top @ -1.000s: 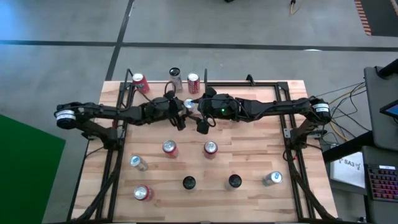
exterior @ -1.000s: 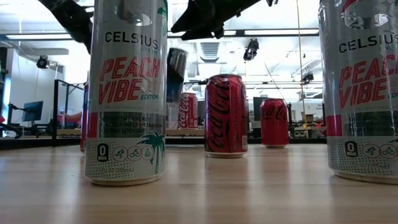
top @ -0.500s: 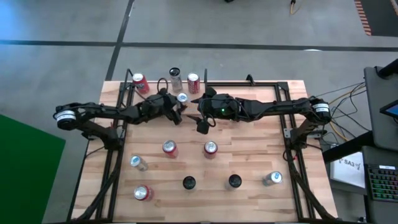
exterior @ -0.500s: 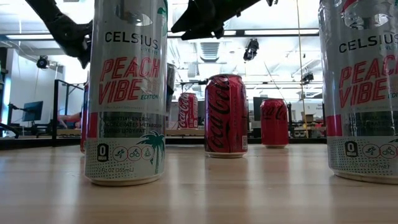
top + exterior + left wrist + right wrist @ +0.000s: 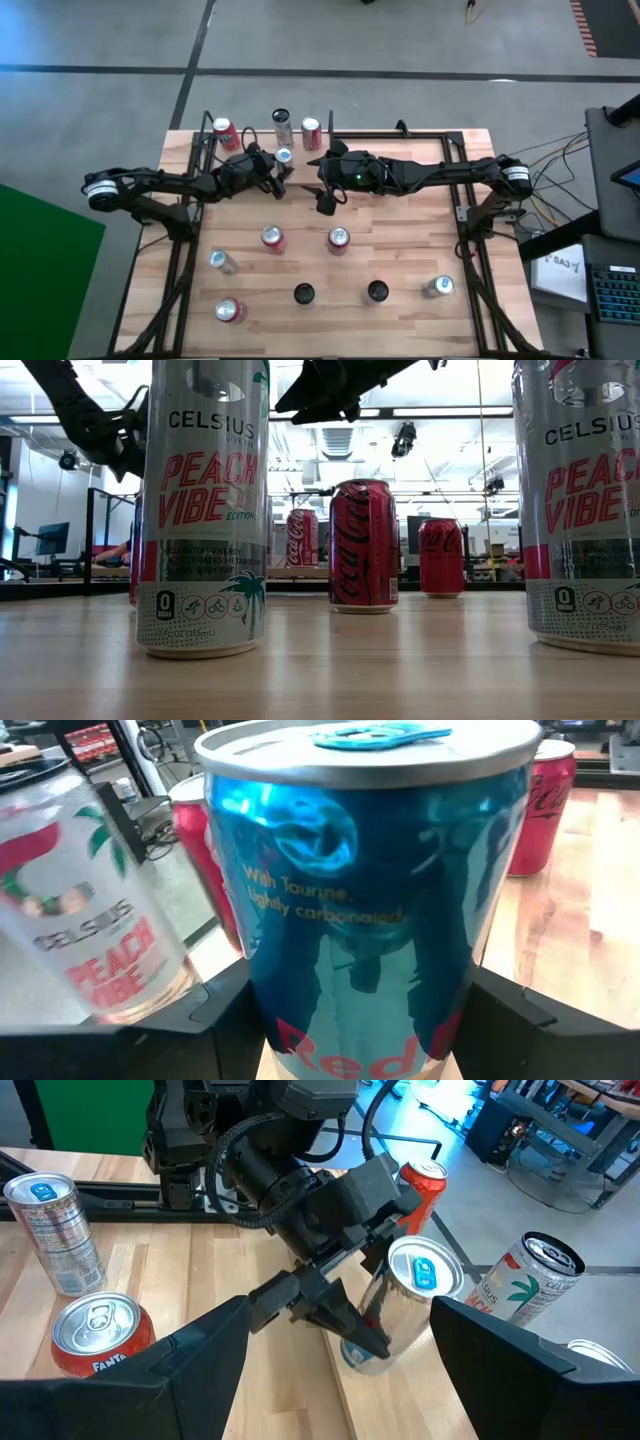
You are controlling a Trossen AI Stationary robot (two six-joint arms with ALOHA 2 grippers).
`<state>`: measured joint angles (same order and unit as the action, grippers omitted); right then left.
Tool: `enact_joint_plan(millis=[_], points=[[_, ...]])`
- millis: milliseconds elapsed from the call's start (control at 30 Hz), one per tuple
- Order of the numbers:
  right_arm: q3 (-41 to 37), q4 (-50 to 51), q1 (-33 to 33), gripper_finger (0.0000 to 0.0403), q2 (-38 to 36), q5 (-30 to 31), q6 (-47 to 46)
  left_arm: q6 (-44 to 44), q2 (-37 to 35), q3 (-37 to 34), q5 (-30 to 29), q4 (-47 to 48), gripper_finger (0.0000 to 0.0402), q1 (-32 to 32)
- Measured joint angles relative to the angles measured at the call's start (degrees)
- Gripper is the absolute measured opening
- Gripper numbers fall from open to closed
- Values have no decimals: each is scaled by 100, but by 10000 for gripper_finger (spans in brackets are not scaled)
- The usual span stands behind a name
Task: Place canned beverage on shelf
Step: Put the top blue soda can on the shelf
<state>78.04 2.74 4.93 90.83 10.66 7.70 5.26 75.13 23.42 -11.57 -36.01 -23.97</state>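
Both arms reach in toward the middle of the far half of the table. The left gripper [image 5: 280,167] has its 2 fingers clamped around a blue can [image 5: 365,890]. The right gripper [image 5: 322,193] just hovers with jaws apart, holding nothing.

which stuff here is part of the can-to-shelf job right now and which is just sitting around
In the job:
- left end effector, closed on the blue and silver Red Bull can
- light wood shelf with black rod edging, where three cans already stand

Lying about:
- right end effector, open and empty, mid-table
- two red soda cans mid-table
- silver Celsius Peach Vibe can near the front
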Motion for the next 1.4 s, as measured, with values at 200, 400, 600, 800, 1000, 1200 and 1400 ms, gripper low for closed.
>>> enact_joint_plan(millis=[200, 400, 600, 800, 1000, 1200, 1400], points=[[0, -2, 0, 294, 0, 0, 0, -40, -291, -314, -2, -116, 232, -188], [0, -3, 0, 295, 0, -2, -1, -92, -568, -606, -4, -149, 232, -399], [0, -11, 0, 293, 0, -4, -15, -135, -662, -719, -4, -184, 232, -582], [0, -11, 0, 295, 0, -4, -16, -250, -671, -792, -8, -170, 232, -671], [0, -11, 0, 293, 0, -4, -17, -296, -667, -844, -9, -170, 232, -680], [-2, -9, 0, 299, 0, -4, -17, -306, -679, -911, -149, -216, 232, -682], [-2, -9, 0, 298, 0, -4, -20, -306, -682, -911, -160, -218, 232, -692]])
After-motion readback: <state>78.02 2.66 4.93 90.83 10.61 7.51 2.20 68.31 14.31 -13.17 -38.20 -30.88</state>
